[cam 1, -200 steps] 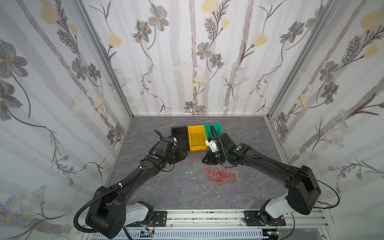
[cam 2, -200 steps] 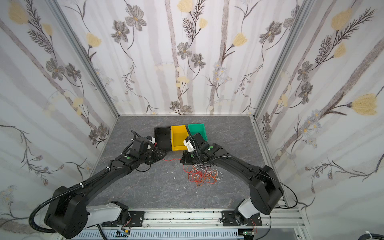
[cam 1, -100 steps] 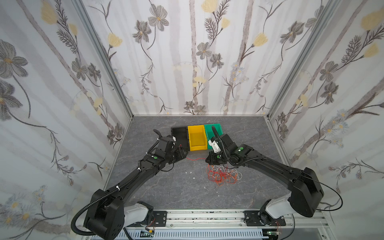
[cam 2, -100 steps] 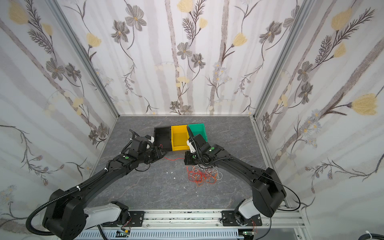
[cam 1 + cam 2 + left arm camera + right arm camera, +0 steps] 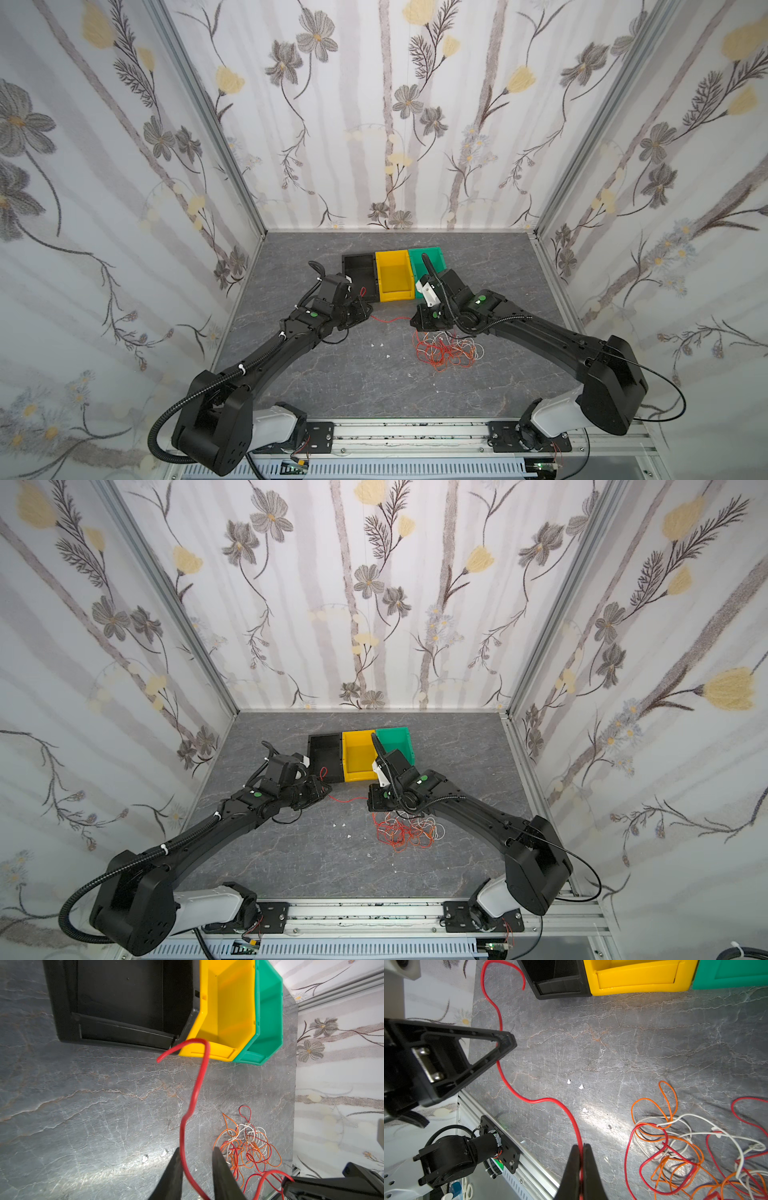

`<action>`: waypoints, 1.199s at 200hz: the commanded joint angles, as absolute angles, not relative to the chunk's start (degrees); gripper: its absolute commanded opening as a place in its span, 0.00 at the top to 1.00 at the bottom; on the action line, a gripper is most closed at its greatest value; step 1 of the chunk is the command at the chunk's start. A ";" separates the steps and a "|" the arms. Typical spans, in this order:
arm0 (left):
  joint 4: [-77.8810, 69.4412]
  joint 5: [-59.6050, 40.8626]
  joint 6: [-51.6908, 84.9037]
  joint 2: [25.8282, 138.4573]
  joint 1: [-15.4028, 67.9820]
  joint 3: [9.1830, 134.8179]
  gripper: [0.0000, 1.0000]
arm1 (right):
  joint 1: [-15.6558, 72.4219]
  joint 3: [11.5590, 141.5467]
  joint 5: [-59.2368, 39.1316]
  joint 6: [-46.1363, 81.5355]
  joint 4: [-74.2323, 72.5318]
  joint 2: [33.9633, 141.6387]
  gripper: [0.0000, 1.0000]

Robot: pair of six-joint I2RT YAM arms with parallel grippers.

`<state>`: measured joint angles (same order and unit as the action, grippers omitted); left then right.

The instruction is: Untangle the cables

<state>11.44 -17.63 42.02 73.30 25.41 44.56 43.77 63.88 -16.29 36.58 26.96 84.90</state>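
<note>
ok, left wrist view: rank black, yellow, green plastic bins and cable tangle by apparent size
1. black plastic bin
2. yellow plastic bin
3. green plastic bin and tangle of red, orange and white cables: look alike, not ranked

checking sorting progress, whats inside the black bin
Nothing visible: the black bin looks bare inside in the left wrist view, far end out of frame. The red cable ends outside it.

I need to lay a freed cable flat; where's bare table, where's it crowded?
Bare: front strip between the tangle, left arm and rail; also behind the bins. Crowded: between left claw and right claw, where the red cable stretches.
</note>
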 commanded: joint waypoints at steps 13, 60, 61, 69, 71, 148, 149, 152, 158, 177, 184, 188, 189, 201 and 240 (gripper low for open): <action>11.32 -17.17 40.87 73.44 25.40 44.82 0.95 | 43.83 63.68 -18.16 36.26 25.51 83.75 1.00; 13.19 -16.69 40.34 72.42 24.91 46.75 1.00 | 43.77 62.94 -23.72 31.42 25.75 82.06 0.98; 13.27 -16.69 40.34 72.42 24.85 46.84 1.00 | 43.77 62.85 -23.72 31.35 25.75 82.03 0.98; 13.64 -16.82 40.30 70.87 24.66 47.44 1.00 | 43.77 62.19 -23.82 30.66 25.70 81.54 0.93; 13.71 -16.88 40.26 70.74 24.60 47.63 1.00 | 43.77 62.02 -23.82 30.52 25.72 81.45 0.92; 15.23 -18.85 41.13 67.32 23.56 51.96 1.00 | 43.75 58.51 -24.53 22.81 25.73 79.10 0.63; 15.26 -18.87 41.13 67.28 23.56 51.95 1.00 | 43.76 58.44 -24.53 22.66 25.74 79.06 0.63; 15.39 -18.97 41.13 67.18 23.55 52.16 1.00 | 43.76 58.25 -24.45 22.30 25.76 79.02 0.63; 15.58 -19.03 41.07 66.86 23.54 52.52 1.00 | 43.77 57.79 -24.13 21.61 25.84 78.93 0.63; 16.36 -19.16 40.87 66.19 23.51 53.33 1.00 | 43.77 55.86 -24.29 19.78 24.95 78.83 0.62; 16.43 -19.32 40.87 65.97 23.51 53.57 1.00 | 43.77 55.01 -24.92 19.08 24.07 78.84 0.61; 16.43 -19.33 40.91 65.87 23.51 53.60 1.00 | 43.77 54.39 -25.13 18.72 23.24 78.84 0.61; 16.39 -19.38 40.94 65.85 23.53 53.61 1.00 | 43.77 54.27 -25.18 18.68 23.09 78.88 0.61; 16.51 -19.41 40.96 65.59 23.47 53.70 1.00 | 43.77 53.09 -24.93 17.73 22.07 79.29 0.60; 16.60 -19.77 41.09 65.35 23.38 54.61 1.00 | 44.03 49.09 -25.28 14.35 16.85 80.69 0.52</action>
